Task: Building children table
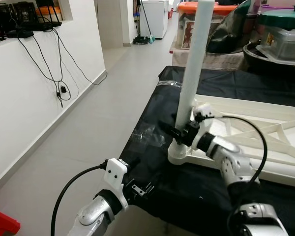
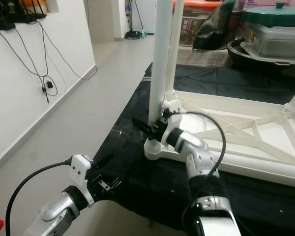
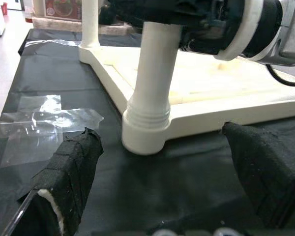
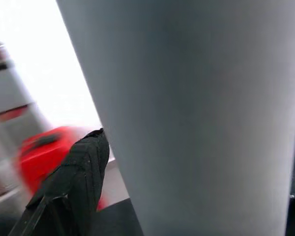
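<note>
Right gripper (image 2: 155,129) reaches forward, clamped; left gripper (image 3: 162,162) spread, low.

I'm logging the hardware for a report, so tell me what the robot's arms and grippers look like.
Both arms are silver metal with rounded joints. The left arm carries a white bracket at its wrist and a thick black cable looping off it. The right arm has a white wrist collar, black joint bands and its own looping black cable. The left gripper's fingers are long, black and covered in a woven-looking wrap.
</note>
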Robot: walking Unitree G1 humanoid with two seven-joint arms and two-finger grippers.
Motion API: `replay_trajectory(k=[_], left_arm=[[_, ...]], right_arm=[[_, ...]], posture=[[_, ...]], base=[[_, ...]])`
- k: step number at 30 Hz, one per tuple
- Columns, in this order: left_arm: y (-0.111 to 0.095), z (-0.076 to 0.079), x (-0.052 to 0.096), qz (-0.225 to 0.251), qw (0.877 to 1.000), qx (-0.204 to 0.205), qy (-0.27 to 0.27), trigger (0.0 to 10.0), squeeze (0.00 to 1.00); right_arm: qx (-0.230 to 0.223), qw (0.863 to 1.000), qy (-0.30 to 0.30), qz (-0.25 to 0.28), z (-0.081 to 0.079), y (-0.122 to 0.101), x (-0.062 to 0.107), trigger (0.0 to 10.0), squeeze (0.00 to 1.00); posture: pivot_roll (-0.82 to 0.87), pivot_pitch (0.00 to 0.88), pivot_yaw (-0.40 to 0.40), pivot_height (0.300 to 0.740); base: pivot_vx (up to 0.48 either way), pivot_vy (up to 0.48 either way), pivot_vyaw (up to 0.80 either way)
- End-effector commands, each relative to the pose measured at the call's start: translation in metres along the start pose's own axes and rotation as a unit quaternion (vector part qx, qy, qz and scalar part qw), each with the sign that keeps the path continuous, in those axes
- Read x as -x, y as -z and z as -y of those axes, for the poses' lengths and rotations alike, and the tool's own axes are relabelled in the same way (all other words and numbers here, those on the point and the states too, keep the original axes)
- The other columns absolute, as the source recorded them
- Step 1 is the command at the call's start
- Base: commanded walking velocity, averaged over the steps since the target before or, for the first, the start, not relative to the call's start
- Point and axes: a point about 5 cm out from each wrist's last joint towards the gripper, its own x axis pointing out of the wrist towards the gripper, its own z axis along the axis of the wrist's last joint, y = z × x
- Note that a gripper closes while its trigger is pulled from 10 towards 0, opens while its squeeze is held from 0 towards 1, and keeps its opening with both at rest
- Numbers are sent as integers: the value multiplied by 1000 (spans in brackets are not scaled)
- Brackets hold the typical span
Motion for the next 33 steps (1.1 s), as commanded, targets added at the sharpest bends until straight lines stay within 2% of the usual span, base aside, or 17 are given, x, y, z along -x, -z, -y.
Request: replay_trajectory(k=[1,2,4,9,10,12,13,14,17,23,25,27,29,30,31,32,33], left_arm=[[3,0,0,-5,1000,1,-1,10000,0],[3,-1,1,-5,1000,1,-1,10000,0],[3,-1,1,-5,1000,1,-1,10000,0],[3,0,2,-5,1000,2,-2,10000,0],[4,1,2,-6,1000,4,-2,10000,0],[4,1,2,-6,1000,4,-2,10000,0],[4,1,3,-6,1000,4,-2,10000,0],[4,1,2,-6,1000,4,-2,10000,0],[4,2,2,-6,1000,4,-1,10000,0],[4,1,2,-6,1000,5,-1,10000,0],[4,1,2,-6,1000,5,-3,10000,0],[4,1,2,-6,1000,5,-2,10000,0],[4,1,2,-6,1000,5,-2,10000,0],[4,0,2,-6,1000,5,-2,10000,0],[4,0,2,-6,1000,5,-2,10000,0],[4,0,2,-6,1000,5,-1,10000,0],[4,0,2,-7,1000,5,0,10000,0]], right_arm=[[-14,996,-86,-24,-14,9,-12,10000,0],[-16,992,-122,-34,-16,9,-13,10000,0],[-16,992,-122,-34,-16,9,-13,10000,0],[-18,975,-211,-64,-20,9,-15,10000,0],[-5,967,-240,-89,-22,11,-17,5176,0],[-5,967,-240,-89,-22,11,-17,5176,0],[1,966,-242,-97,-22,13,-18,3490,0],[16,967,-231,-105,-22,15,-21,0,0],[26,968,-223,-109,-21,17,-22,0,0],[49,985,-151,-67,-19,17,-22,0,0],[56,994,-88,-33,-14,13,-19,0,0],[59,997,53,10,-1,8,-19,0,0],[59,997,53,10,-1,8,-19,0,0],[50,979,197,14,14,10,-12,0,0],[50,979,197,14,14,10,-12,0,0],[35,935,353,6,29,17,3,0,0],[34,877,479,0,35,24,22,0,0]], posture=[[81,0,-4,740],[83,0,-9,740],[83,0,-9,740],[91,0,-16,740],[95,0,-19,740],[95,0,-19,740],[95,0,-19,740],[95,0,-20,740],[95,0,-20,740],[84,0,-15,740],[82,0,-14,740],[79,0,-12,740],[79,0,-12,740],[71,0,-5,740],[71,0,-5,740],[62,3,4,740],[65,1,1,740]], base=[[0,0,0],[0,0,0],[0,0,0],[0,0,0],[0,0,0],[0,0,0],[0,0,0],[0,0,0],[0,0,0],[0,0,0],[0,0,0],[0,0,0],[0,0,0],[0,0,0],[0,0,0],[0,0,0],[0,0,0]])
